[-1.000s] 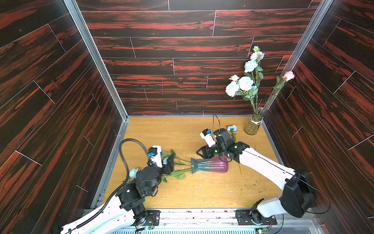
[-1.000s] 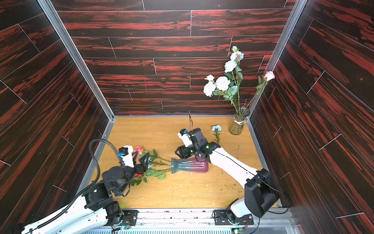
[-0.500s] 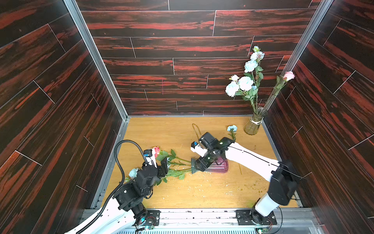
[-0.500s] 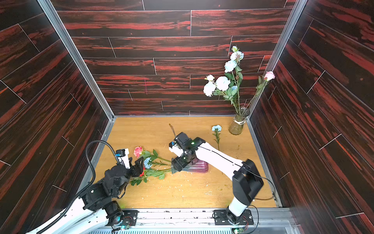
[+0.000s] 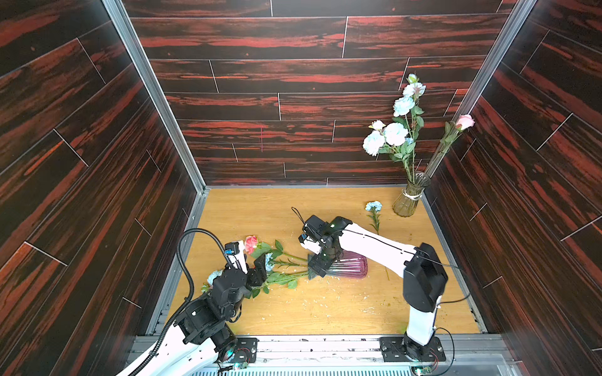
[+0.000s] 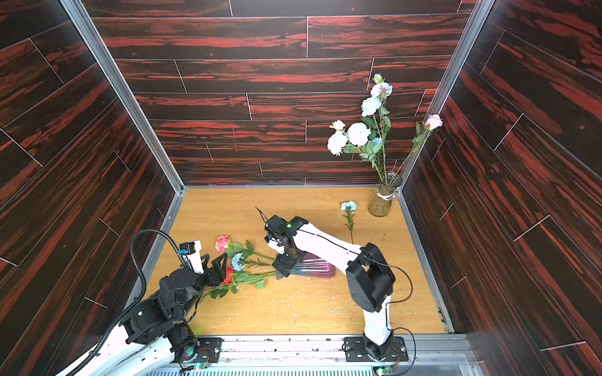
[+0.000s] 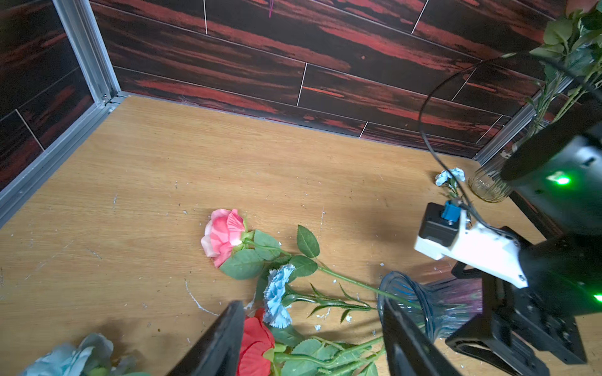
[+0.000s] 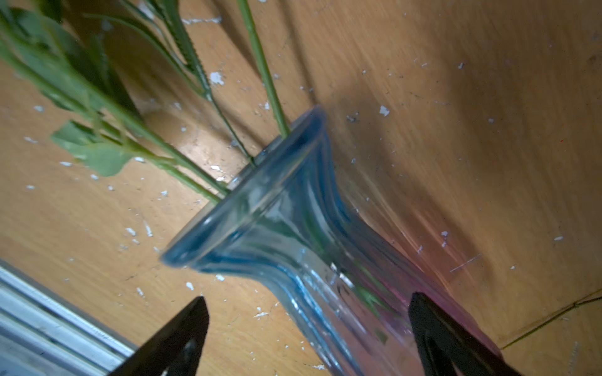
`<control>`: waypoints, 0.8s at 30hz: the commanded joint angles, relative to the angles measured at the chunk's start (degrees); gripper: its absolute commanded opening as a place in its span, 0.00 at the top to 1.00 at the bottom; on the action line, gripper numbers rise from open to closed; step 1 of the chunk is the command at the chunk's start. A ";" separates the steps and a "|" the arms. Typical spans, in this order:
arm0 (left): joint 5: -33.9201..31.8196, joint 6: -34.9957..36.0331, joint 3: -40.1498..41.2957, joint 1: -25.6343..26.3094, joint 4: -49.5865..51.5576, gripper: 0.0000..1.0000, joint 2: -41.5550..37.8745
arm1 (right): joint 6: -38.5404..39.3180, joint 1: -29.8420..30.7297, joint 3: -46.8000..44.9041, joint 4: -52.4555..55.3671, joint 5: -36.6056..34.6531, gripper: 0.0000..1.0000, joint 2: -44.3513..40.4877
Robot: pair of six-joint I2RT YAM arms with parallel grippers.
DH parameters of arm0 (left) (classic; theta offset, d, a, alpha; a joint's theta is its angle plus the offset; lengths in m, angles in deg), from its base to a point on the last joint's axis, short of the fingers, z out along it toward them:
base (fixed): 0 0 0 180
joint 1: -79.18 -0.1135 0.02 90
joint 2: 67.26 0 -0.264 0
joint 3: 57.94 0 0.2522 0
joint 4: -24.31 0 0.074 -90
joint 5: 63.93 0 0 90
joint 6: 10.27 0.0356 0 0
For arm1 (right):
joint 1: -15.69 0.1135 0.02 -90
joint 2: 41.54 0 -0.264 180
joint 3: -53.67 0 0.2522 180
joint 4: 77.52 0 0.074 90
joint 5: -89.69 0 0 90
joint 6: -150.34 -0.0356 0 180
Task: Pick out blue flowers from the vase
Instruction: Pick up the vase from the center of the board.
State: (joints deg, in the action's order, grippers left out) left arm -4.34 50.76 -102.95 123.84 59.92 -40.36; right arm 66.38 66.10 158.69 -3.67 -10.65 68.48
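Both top views are showing the tinted vase (image 5: 347, 269) lying on its side on the worktop (image 5: 260, 208), its mouth turned toward the left arm (image 5: 224, 293). The right jaws are standing wide, straddling the vase's neck just behind the flared rim, with one finger (image 8: 176, 332) clear of the glass. The left jaws are standing partly apart, gripping nothing, with the red rose (image 7: 255, 345) and leafy stems lying between them. Of the blue flowers (image 5: 395, 134), several are standing in the clear vase (image 5: 407, 203) in the far right corner. One (image 5: 373, 206) is lying loose near it. Another (image 7: 277, 298) is lying beside the pink rose (image 7: 224, 236), its stem running into the tinted vase's mouth. A pale one (image 5: 213, 276) is resting by the left arm.
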 commanded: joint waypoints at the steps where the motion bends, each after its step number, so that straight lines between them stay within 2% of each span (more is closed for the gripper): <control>1: -0.51 0.21 0.92 -0.29 2.06 0.31 -1.25 | 1.84 0.39 2.52 3.07 -0.83 0.02 2.45; 13: -0.43 1.11 1.10 -0.59 2.02 0.31 -2.07 | 2.96 0.39 4.99 3.73 3.24 0.04 12.84; 24: -0.24 1.20 0.07 -0.64 1.47 0.32 -0.72 | 1.03 -0.56 -2.46 -9.20 15.14 0.21 9.05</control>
State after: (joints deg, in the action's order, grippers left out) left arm -4.34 51.41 -102.51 123.47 60.77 -41.87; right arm 69.64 65.62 158.89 -8.08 -1.12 78.77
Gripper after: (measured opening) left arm 0.685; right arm 0.802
